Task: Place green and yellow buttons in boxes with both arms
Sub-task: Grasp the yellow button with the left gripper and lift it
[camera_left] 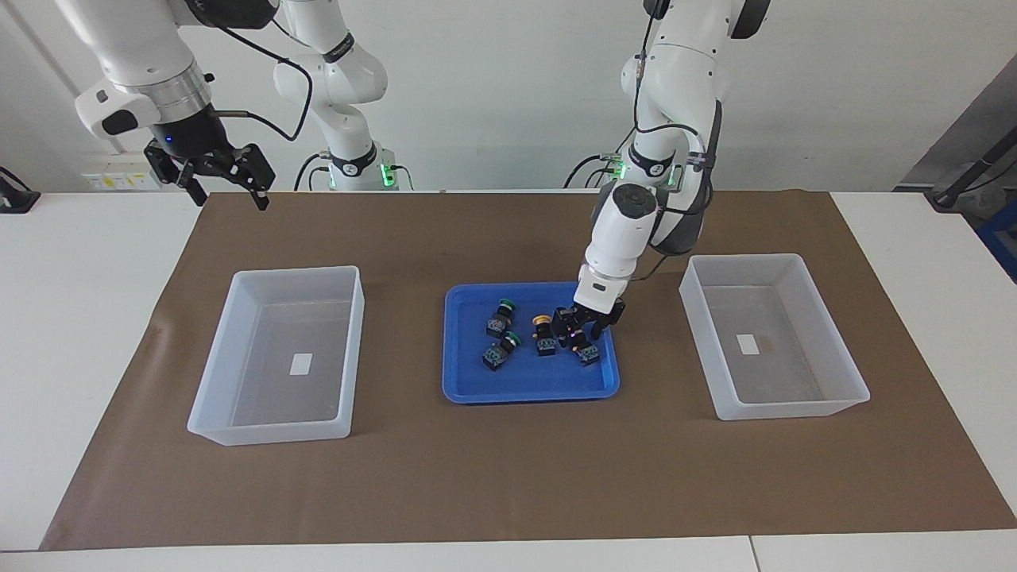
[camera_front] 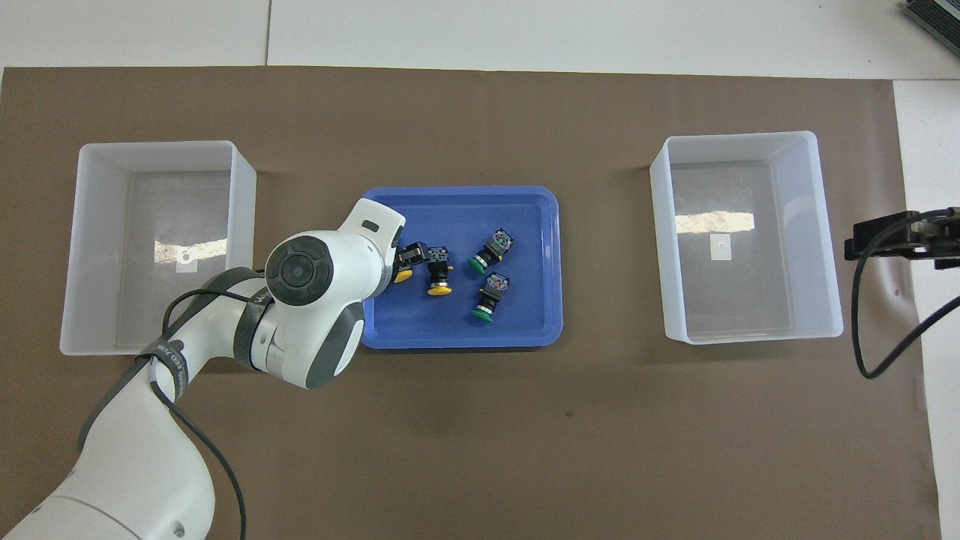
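Observation:
Four buttons lie in the blue tray [camera_left: 526, 388]. Two green-capped ones [camera_left: 500, 315] [camera_left: 500, 351] lie toward the right arm's end; they also show in the overhead view [camera_front: 491, 248] [camera_front: 489, 295]. One yellow-capped button [camera_left: 543, 334] [camera_front: 439, 273] lies beside my left gripper [camera_left: 586, 327]. That gripper is down in the tray, open, its fingers either side of the second yellow button [camera_left: 588, 353] [camera_front: 403, 276], which it partly hides. I cannot tell whether they touch. My right gripper [camera_left: 225, 187] [camera_front: 904, 236] waits open and empty, raised near its base. Both boxes [camera_left: 294, 271] [camera_left: 747, 258] are empty.
The tray [camera_front: 465, 334] sits mid-table between the two boxes [camera_front: 157, 144] [camera_front: 735, 136] on a brown mat [camera_left: 508, 477]. Each box has a small white sticker on its floor. My two white arms with green-lit bases [camera_left: 353, 163] stand at the robots' edge of the table.

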You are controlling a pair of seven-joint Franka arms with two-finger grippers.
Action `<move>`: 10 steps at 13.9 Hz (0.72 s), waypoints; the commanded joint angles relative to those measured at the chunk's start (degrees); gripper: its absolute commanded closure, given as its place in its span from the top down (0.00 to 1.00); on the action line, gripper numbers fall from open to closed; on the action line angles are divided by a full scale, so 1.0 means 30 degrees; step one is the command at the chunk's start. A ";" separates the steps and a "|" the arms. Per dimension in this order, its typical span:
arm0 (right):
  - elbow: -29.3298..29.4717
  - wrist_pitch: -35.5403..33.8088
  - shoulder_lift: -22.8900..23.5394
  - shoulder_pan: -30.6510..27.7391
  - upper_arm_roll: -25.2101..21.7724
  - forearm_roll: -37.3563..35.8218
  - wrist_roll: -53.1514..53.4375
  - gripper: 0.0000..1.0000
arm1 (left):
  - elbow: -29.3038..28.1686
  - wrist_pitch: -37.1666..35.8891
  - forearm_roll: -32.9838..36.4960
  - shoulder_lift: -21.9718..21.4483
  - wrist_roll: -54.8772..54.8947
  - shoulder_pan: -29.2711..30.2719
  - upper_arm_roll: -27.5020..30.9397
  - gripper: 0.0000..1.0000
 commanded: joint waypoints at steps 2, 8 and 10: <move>-0.0190 -0.0128 -0.0227 -0.0144 0.0161 0.0240 0.0330 1.00 | -0.0114 0.0467 -0.0224 0.0178 -0.0090 -0.0065 0.0251 0.62; -0.0161 -0.0070 -0.0197 -0.0319 0.0161 0.0240 0.0183 1.00 | -0.0114 0.0497 -0.0224 0.0179 -0.0090 -0.0065 0.0280 0.31; -0.0190 -0.0128 -0.0227 -0.0174 0.0132 0.0240 0.0417 1.00 | 0.0177 0.0264 -0.0224 0.0179 -0.0090 -0.0036 0.0280 0.13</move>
